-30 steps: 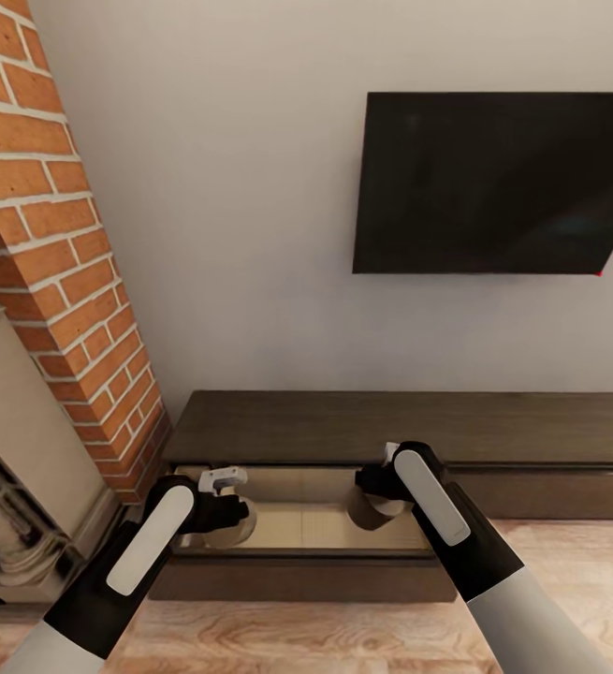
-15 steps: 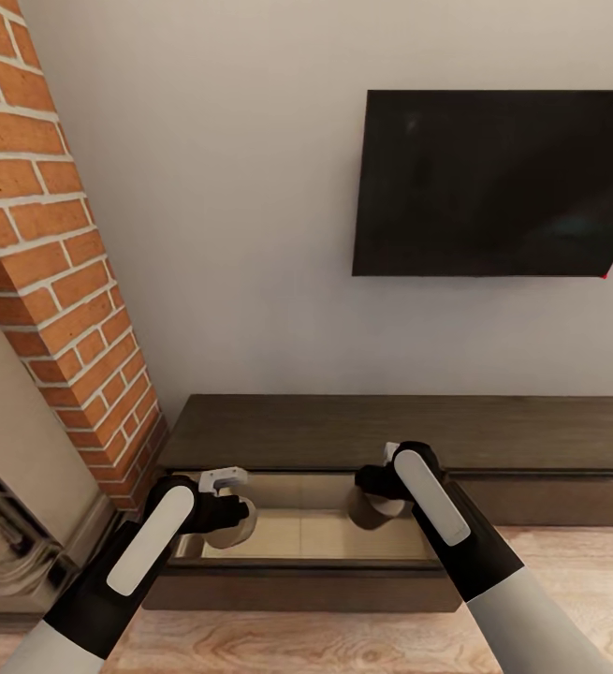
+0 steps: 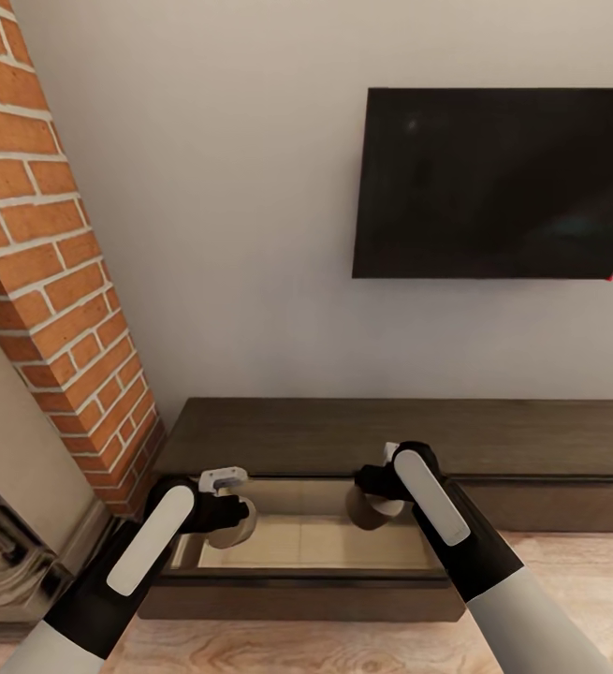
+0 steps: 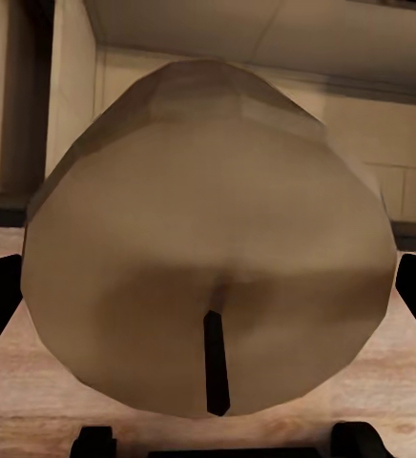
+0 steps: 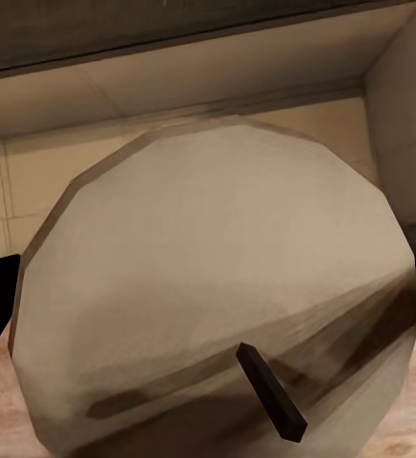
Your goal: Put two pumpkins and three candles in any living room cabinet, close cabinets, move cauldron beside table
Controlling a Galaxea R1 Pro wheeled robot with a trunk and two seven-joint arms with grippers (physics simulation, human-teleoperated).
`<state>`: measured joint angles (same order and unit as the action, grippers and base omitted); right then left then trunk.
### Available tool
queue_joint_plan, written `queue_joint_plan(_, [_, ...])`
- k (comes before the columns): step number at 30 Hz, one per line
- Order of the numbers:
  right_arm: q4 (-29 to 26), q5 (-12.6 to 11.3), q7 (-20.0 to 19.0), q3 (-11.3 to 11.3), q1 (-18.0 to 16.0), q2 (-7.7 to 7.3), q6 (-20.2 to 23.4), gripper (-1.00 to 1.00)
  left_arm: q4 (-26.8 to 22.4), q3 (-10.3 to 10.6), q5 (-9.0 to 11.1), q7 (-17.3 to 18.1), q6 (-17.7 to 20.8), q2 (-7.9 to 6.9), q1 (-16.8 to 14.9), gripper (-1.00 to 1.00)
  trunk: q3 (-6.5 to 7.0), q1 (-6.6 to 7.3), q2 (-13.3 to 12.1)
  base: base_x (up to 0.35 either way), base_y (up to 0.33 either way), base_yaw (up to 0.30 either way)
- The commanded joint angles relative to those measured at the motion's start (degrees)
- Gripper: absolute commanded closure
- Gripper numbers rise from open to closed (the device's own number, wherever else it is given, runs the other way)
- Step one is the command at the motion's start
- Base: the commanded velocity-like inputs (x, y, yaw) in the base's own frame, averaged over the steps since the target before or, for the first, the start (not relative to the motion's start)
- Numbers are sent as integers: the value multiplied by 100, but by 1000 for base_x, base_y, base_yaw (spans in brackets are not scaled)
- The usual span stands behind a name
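A low dark-brown cabinet (image 3: 343, 435) runs along the wall, and its leftmost drawer (image 3: 306, 541) is pulled open, showing a pale tan inside. My left gripper (image 3: 224, 517) is shut on a beige candle (image 3: 239, 530) over the drawer's left end. In the left wrist view that candle (image 4: 208, 239) is seen end on, with its dark wick toward the camera. My right gripper (image 3: 373, 494) is shut on a second beige candle (image 3: 370, 511) over the drawer's right part. The right wrist view looks at that candle's (image 5: 218, 286) wick end, above the drawer floor. The pumpkins, cauldron and table are out of view.
A brick-and-stone fireplace (image 3: 44, 262) stands close on the left, beside the cabinet's end. A black TV (image 3: 503, 183) hangs on the white wall above the cabinet. Light wood floor (image 3: 577, 571) lies in front of the cabinet at the right.
The whole view has shifted slightly, so the cabinet and open drawer sit a little lower and nearer. Both arms keep their pose, each with its candle.
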<state>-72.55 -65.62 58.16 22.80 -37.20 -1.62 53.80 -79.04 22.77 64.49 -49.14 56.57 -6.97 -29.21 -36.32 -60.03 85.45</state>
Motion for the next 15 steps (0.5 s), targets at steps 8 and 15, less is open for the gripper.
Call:
queue_joint_plan(8, [12,-48,64,14,-7,71,8,100,0,16,55,-60,3,3,-6,100,-6,-1,3,82,-1,0])
queue_joint_plan(15, [12,-51,64,14,-7,90,8,100,-2,81,50,-60,3,-2,-6,100,-6,-1,3,118,0,0])
